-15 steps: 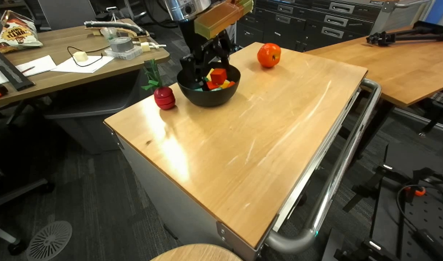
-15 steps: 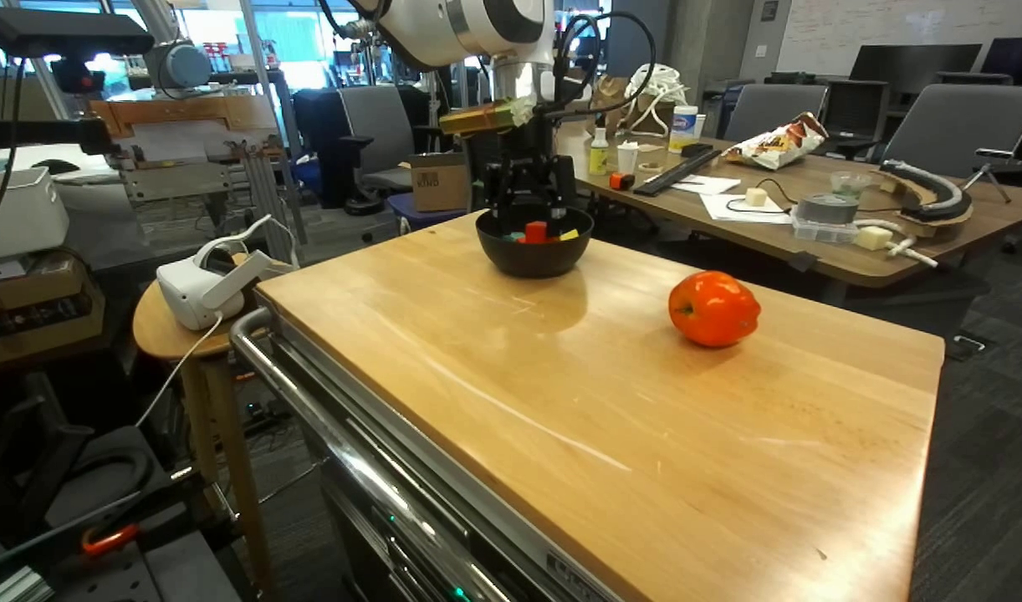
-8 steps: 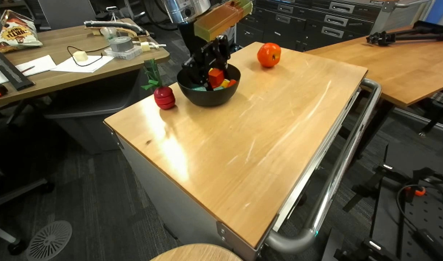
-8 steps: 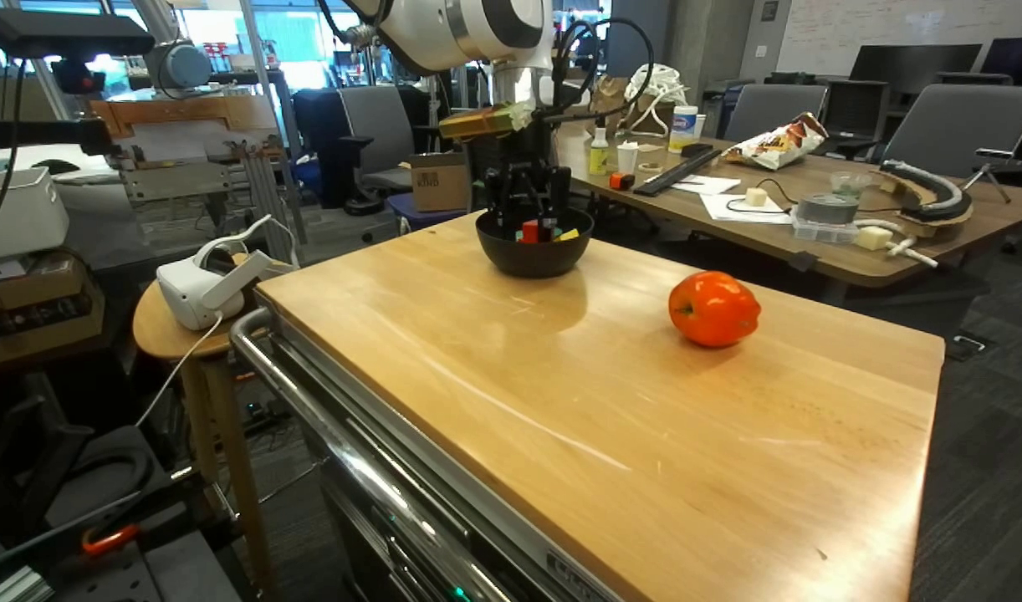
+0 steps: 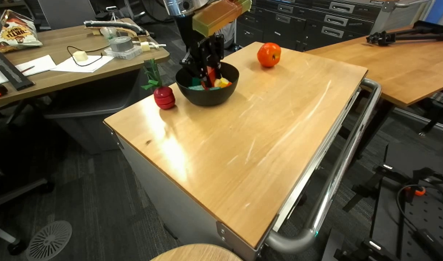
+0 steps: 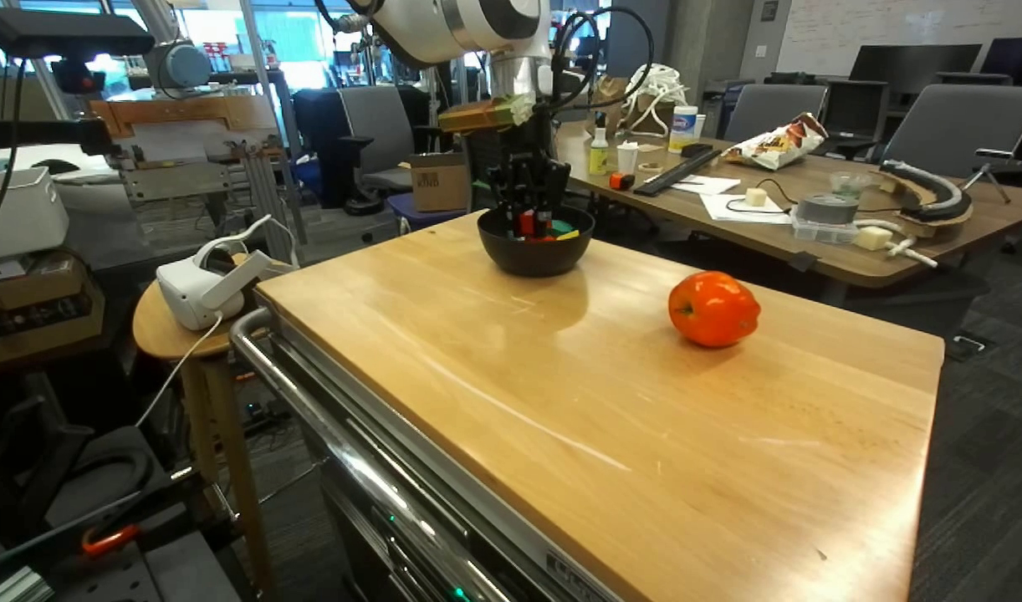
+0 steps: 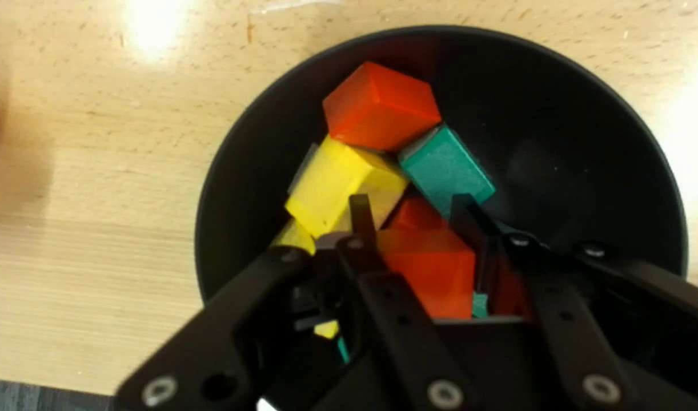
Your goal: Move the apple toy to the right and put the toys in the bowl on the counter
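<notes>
The gripper (image 7: 412, 201) is holding a red block (image 7: 432, 279) between its fingers (image 7: 362, 217), inside the bowl (image 7: 583, 148). Other blocks (image 7: 326, 182) are lying around the fingers; the apple (image 6: 713, 309) is sitting well apart from them, on the counter (image 6: 578, 376).

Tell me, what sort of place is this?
Probably a robotics lab in an office-like room: a robot arm, a black drawer cabinet and a whiteboard with writing suggest it.

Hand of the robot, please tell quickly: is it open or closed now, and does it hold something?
Hand: closed on a red box-shaped block inside the round black bowl; how firm the grip is cannot be told.
</notes>
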Robot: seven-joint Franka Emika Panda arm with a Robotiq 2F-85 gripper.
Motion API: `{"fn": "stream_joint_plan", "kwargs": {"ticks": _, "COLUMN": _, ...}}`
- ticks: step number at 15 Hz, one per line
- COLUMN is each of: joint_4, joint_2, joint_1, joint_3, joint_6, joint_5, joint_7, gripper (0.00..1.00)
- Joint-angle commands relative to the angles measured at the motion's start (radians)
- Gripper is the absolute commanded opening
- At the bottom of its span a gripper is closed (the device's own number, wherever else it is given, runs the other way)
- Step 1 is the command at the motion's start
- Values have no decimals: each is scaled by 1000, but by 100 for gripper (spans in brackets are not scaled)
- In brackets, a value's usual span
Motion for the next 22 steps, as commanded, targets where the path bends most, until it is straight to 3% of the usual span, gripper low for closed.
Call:
{"fn": "stream_joint_plan", "kwargs": {"ticks": 1, "joint_4": -162, "joint_2": -145, "joint_1": 34, "joint_3": 7, "joint_6": 130, "joint_5": -76, "joint_7": -53, "gripper": 12}}
{"fn": "stream_joint_plan", "kwargs": {"ticks": 6, "joint_4": -302, "joint_2": -284, "joint_1": 82, "joint_3": 60, "joint_6": 163, "joint_5": -185, "joint_7": -140, "gripper": 12}}
{"fn": "stream_joint_plan", "kwargs": {"ticks": 13, "joint_4": -336, "joint_2": -235, "joint_1": 54, "joint_3": 139, "joint_6": 240, "joint_5": -158, "joint_7": -458, "gripper": 12}}
{"fn": "stream_joint_plan", "kwargs": {"ticks": 17, "joint_4": -329, "joint_2": -174, "joint_1": 8, "joint_3": 163, "joint_6": 298, "joint_5": -107, "joint_7": -697, "gripper": 12}}
{"fn": "stream_joint_plan", "kwargs": {"ticks": 22, "joint_4": -328, "joint_2": -120, "joint_1": -81, "joint_3": 240, "joint_6": 353, "joint_5": 64, "joint_7": -992, "gripper": 12}}
